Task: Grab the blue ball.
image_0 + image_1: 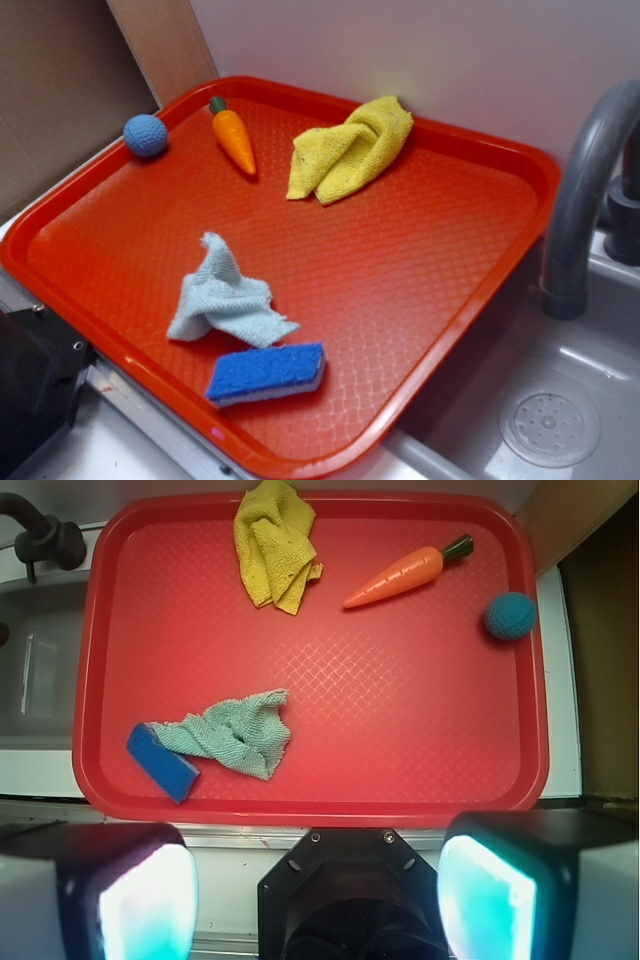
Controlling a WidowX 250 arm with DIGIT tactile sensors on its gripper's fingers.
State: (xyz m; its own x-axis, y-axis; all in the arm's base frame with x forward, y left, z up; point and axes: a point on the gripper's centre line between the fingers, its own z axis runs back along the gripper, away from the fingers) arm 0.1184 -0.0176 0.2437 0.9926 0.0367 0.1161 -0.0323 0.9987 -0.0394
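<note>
Red plastic tray (470,300) filled most of both views, resting on a surface beside a grey sink (560,400) with a curved grey faucet (585,190). At the tray's far left corner in the exterior view, right on the sloped rim, sat the blue ball (146,135), small, round and knitted. Just beside it lay a toy carrot (234,140), orange with a green top, close to the ball but not touching. Further along the back edge was a crumpled yellow cloth (350,150). Nearer the front lay a pale blue-green cloth (225,300), bunched up, with a rectangular blue sponge (266,374) touching its edge.

From the wrist view, the end effector (318,900) hung well back from the tray, off its near edge, with its two fingers wide apart and nothing between them. The ball appeared at the upper right, far from the fingers.

This looked like the very start: the approach had not yet begun. The next move would likely call for travelling across the tray toward that corner, then lowering with the fingers astride the ball, mindful of the raised rim and the carrot alongside
</note>
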